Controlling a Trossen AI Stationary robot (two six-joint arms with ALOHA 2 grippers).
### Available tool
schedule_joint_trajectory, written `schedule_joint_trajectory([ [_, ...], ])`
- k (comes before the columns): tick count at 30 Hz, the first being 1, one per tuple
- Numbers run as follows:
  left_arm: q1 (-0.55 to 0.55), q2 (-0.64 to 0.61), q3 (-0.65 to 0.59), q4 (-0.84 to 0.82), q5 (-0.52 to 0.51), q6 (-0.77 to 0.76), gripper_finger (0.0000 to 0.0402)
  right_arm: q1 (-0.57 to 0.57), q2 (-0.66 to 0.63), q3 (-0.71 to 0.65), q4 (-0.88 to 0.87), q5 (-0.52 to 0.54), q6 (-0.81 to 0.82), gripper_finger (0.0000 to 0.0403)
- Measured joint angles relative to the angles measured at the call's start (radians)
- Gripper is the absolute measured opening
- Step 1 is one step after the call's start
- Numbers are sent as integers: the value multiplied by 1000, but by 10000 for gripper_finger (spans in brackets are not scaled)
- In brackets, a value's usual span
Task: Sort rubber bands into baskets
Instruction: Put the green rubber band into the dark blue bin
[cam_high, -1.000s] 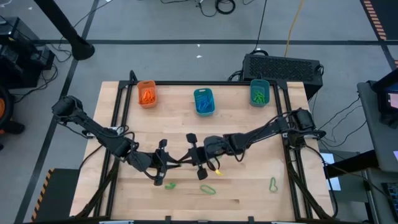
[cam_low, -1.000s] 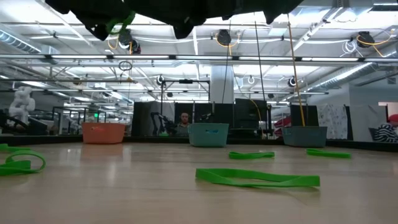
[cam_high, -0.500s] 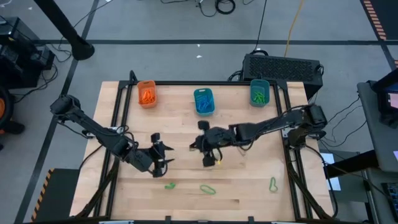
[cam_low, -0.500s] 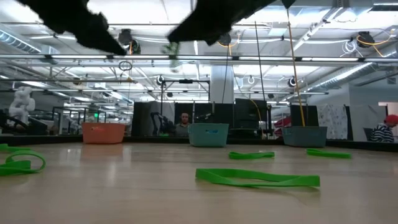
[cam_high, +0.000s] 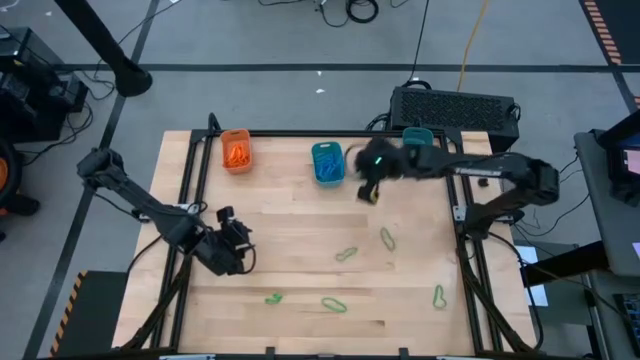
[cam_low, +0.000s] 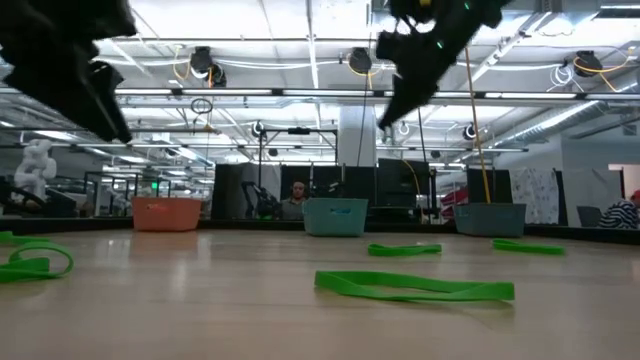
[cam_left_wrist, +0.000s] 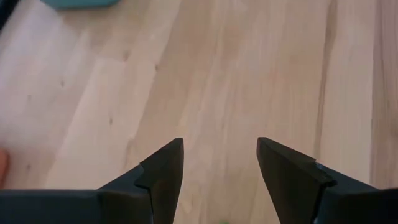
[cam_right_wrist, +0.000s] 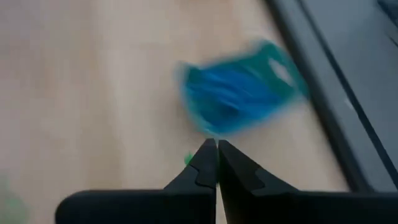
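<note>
The rubber bands (cam_high: 346, 254) left to sort are green loops lying loose on the tabletop (cam_high: 290, 220). Two lie near the middle and three more lie along the near edge. The baskets (cam_high: 328, 163) stand in a row at the far edge: orange, then two teal-blue, each with bands inside.

The right tool (cam_high: 371, 190) hangs high up, just beside the middle basket and the far right one. Its tips are pressed tight together. A tiny bit of green shows at the tips, but I cannot tell if it holds a band. To do this step well, it should stop right over the basket that matches its band, then open.

The left tool (cam_high: 236, 232) is half open and holds nothing. The green bands lie off to its side.

The high view shows all three baskets and every loose band. The right wrist view shows the shut tips up close, with a blurry teal basket just past them. The low view shows a person sitting far behind the tabletop.
</note>
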Motion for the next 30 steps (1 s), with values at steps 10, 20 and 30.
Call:
schedule_joint_trajectory([
  [10,-55,-64,-65,7,-4,-101,209,-471,-171,-232,-1,56,56,0],
  [20,-55,-64,-65,57,-1,-117,209,-640,-55,-262,6,129,141,0],
  [30,-57,-64,-65,55,34,-142,209,-701,37,-262,9,151,177,6],
])
